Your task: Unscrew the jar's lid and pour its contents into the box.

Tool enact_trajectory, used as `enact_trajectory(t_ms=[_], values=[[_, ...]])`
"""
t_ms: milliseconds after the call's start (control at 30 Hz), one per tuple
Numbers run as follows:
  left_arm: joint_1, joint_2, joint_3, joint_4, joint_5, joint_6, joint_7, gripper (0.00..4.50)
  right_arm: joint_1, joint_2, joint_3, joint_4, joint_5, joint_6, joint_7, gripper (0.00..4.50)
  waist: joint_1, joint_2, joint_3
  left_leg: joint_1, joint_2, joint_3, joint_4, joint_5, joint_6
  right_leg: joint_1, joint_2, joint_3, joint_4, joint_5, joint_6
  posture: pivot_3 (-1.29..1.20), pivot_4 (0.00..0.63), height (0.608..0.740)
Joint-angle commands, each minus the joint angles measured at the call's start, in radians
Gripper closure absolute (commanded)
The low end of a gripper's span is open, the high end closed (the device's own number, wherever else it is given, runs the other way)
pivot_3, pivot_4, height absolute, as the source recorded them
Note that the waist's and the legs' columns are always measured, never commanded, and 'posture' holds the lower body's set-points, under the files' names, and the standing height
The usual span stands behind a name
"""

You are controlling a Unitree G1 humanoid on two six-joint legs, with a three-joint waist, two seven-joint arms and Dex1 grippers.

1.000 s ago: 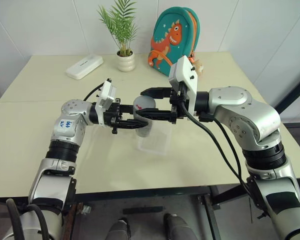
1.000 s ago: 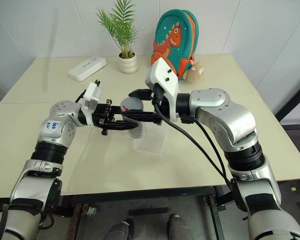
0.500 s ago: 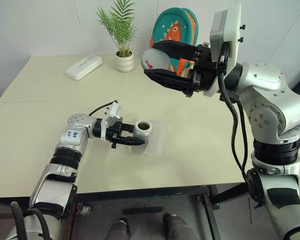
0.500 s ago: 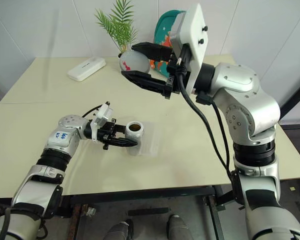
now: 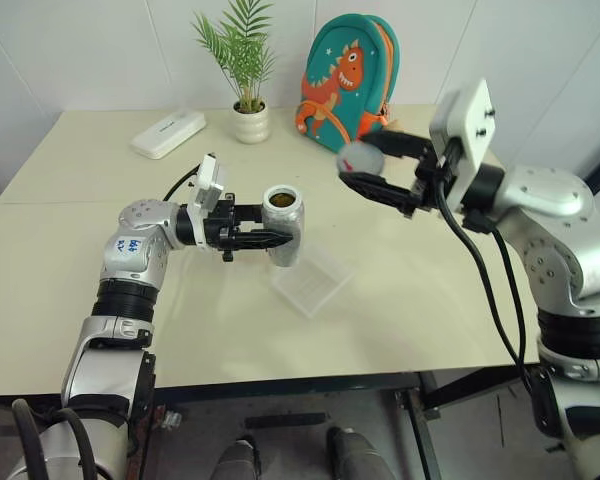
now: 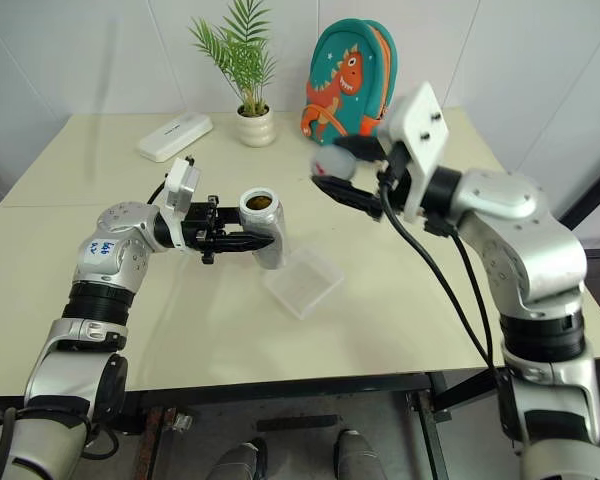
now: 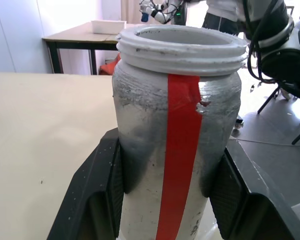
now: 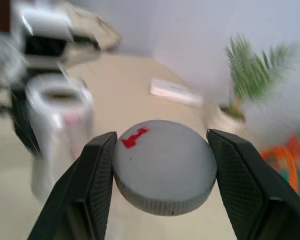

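My left fingers [image 7: 105, 195] hide the lower flanks of the jar [image 7: 177, 150], whose base runs off the frame. The lid [image 5: 360, 158] is motion-blurred. The contents [image 6: 261, 202] show merely as a dark smudge.

red-striped jar [image 7: 177, 150], grey red-marked lid [image 8: 163, 165]
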Motion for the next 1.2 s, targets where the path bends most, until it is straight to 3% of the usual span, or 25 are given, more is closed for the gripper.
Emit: enact_trajectory(t_ms=[33,233,367,700,900,1200], values=[[-0.028,0.024,0.039,-0.031,-0.012,-0.016,0.029,2.62,0.12,-0.045,-0.069,-0.081,-0.027,0.046,-0.06,1.96,-0.001,0.0,0.0,0.0,0.0,0.0,0.0,0.0,0.0,0.0,0.0,0.0,0.0,0.0,0.0,0.0,0.15,0.74],[-0.044,0.03,0.059,0.035,0.016,-0.1,0.086,2.62,0.311,-0.041,-0.096,-0.132,-0.064,0.083,-0.142,1.96,-0.003,0.0,0.0,0.001,0.0,0.001,0.001,-0.001,0.0,0.0,0.0,0.001,0.0,0.0,0.001,0.0,0.15,0.74],[-0.075,0.015,0.065,0.118,0.054,-0.218,0.145,2.62,0.449,0.025,-0.083,-0.116,-0.108,0.077,-0.226,1.96,0.001,-0.002,-0.001,0.001,0.0,0.001,0.003,-0.001,0.0,0.001,0.001,0.001,0.0,-0.004,-0.006,0.0,0.15,0.74],[-0.143,-0.001,0.069,0.267,0.122,-0.423,0.218,2.62,0.493,0.106,-0.082,-0.098,-0.129,0.085,-0.297,1.96,-0.003,-0.002,0.0,0.001,0.0,0.004,0.005,0.0,0.001,0.001,0.002,0.007,0.0,-0.002,-0.004,0.0,0.15,0.74],[-0.19,-0.008,0.059,0.364,0.177,-0.555,0.257,2.62,0.481,0.116,-0.08,-0.071,-0.134,0.088,-0.304,0.02,-0.001,-0.002,0.0,0.001,0.0,0.004,0.005,0.0,0.001,0.001,0.002,0.007,-0.001,-0.001,-0.001,0.0,0.15,0.74],[-0.215,-0.029,0.051,0.429,0.21,-0.651,0.266,2.62,0.486,0.095,-0.089,-0.069,-0.134,0.072,-0.287,0.02,-0.001,-0.002,0.0,0.001,0.0,0.004,0.005,0.0,0.001,0.001,0.002,0.007,-0.001,0.0,0.001,0.0,0.15,0.74]])
